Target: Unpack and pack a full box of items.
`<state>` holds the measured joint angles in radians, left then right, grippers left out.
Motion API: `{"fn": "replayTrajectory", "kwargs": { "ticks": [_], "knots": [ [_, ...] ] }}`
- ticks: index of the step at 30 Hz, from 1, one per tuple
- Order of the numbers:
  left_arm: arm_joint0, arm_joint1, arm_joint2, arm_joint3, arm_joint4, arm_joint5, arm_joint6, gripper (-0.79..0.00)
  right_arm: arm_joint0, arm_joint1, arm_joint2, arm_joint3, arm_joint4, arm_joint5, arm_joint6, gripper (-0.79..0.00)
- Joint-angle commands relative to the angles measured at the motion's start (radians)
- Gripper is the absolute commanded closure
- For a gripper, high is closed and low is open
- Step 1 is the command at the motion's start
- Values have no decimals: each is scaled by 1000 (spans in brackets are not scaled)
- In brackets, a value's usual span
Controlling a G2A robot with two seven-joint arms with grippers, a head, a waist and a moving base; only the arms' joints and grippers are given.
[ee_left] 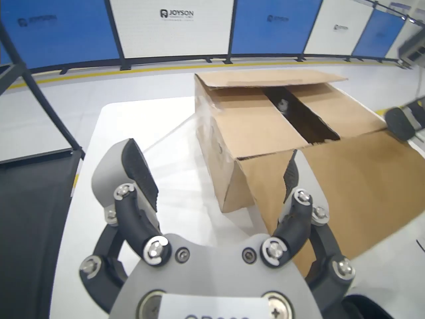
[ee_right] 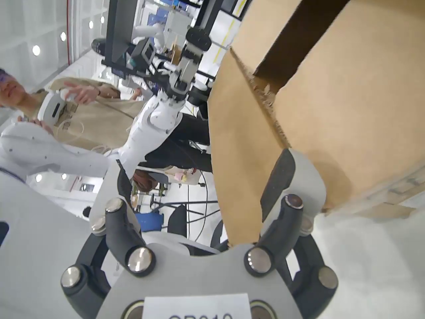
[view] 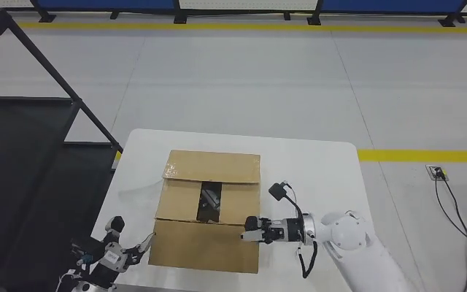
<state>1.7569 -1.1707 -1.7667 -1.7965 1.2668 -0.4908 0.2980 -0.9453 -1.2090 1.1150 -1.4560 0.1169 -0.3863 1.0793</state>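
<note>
Left end effector (view: 144, 248) and right end effector (view: 246, 233) are seen from above at the near flap (view: 204, 248) of the box (view: 182, 191), on the tabletop (view: 321, 175). Left wrist: spread, what the box holds is obscured (dark slot (ee_left: 302, 117)). Right wrist: spread astride the flap's edge.

Brown cardboard box (view: 208, 210) mid-table (near flap open, dark slot between inner flaps)

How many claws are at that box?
2: the left claw beside the box's opened near flap, at its left edge; the right claw open astride that flap's right edge.
</note>
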Motion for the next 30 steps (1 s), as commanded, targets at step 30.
{"fn": "replayTrajectory", "kwargs": {
  "ticks": [30],
  "knots": [
    [-44, 6, 52, 44, 110, 10, -5, -785, 136, -43, -24, 164, 292, 308, -287, -785]
  ]
}}
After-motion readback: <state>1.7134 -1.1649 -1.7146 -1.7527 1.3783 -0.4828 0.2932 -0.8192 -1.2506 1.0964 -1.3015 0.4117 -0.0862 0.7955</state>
